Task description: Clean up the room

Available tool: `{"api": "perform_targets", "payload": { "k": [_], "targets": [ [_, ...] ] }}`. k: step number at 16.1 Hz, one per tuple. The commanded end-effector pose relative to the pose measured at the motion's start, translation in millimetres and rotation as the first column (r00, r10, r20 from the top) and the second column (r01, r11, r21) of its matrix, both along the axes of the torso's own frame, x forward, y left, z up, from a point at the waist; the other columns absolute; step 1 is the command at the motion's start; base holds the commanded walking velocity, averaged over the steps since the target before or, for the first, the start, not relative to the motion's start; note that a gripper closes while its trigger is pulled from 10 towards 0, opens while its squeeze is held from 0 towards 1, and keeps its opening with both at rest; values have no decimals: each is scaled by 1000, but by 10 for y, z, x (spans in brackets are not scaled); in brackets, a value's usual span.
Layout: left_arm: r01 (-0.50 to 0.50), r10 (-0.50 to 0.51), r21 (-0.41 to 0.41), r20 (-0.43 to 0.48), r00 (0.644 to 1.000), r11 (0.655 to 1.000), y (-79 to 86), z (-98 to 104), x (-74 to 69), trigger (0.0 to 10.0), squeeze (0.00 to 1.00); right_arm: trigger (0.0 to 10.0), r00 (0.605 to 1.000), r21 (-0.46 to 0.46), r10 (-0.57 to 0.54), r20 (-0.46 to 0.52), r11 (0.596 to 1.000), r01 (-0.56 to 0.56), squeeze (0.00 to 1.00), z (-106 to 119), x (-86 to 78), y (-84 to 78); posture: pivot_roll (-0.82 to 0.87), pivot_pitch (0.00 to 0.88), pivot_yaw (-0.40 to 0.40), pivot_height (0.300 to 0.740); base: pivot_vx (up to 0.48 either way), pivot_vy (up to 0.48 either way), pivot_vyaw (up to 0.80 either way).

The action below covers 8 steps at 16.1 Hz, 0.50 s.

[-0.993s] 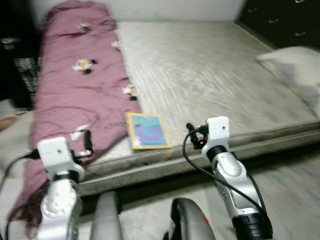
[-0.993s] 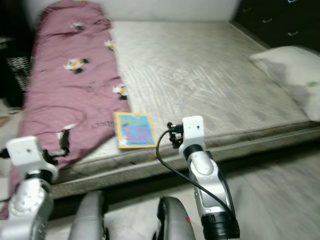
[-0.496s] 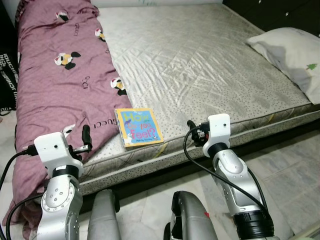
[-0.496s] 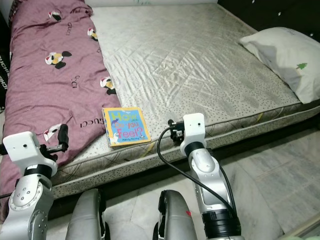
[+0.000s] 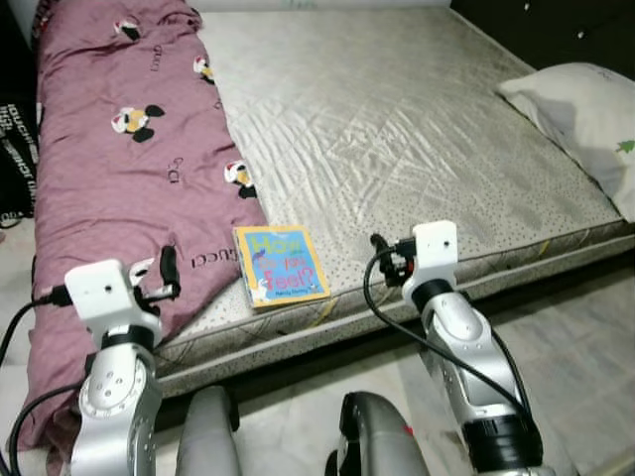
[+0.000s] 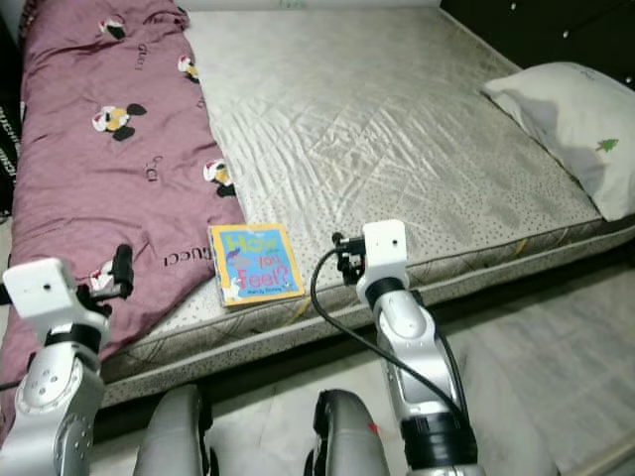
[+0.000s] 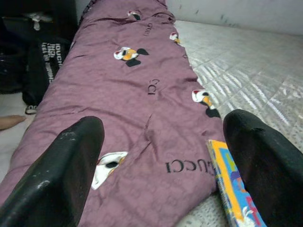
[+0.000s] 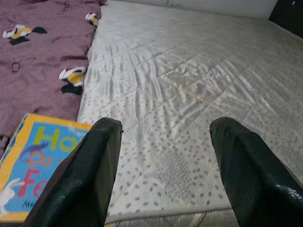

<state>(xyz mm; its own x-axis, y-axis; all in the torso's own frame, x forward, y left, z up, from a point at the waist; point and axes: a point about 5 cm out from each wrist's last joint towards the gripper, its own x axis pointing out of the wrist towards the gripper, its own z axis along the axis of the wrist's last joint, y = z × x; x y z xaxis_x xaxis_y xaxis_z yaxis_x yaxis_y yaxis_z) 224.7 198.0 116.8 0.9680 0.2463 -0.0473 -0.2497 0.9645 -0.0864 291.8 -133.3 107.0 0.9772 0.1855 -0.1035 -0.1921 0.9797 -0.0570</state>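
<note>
From my head, a white pillow (image 5: 585,119) at the mattress's (image 5: 397,129) far right edge; my wrists miss it. The picture book (image 5: 280,264) lies flat at the near edge, touching the maroon blanket (image 5: 129,169). My left gripper (image 7: 161,170) and right gripper (image 8: 163,170) hover spread wide, empty, touching nothing

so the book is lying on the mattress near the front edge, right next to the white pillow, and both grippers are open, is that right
Not quite. The book does lie on the mattress near its front edge, but it sits beside the purple blanket, not the white pillow, which is far off at the other side of the bed. The left eye view shows this. Both the left gripper and the right gripper are open.
</note>
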Motion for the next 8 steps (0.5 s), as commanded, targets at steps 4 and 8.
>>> {"api": "perform_targets", "payload": {
  "k": [4,8],
  "targets": [
    [4,-4,-5,-4,1000,1000,-18,3,0,10000,0,10000,1000,-4,3,7,1000,-3,0,35,2,-10,-50,82,-86,627,334,0,0],
    [10,-11,-16,-8,1000,1000,-37,-12,8,10000,0,10000,1000,-10,1,6,1000,-1,0,34,4,-24,-53,82,-89,627,346,0,0]
  ]
}}
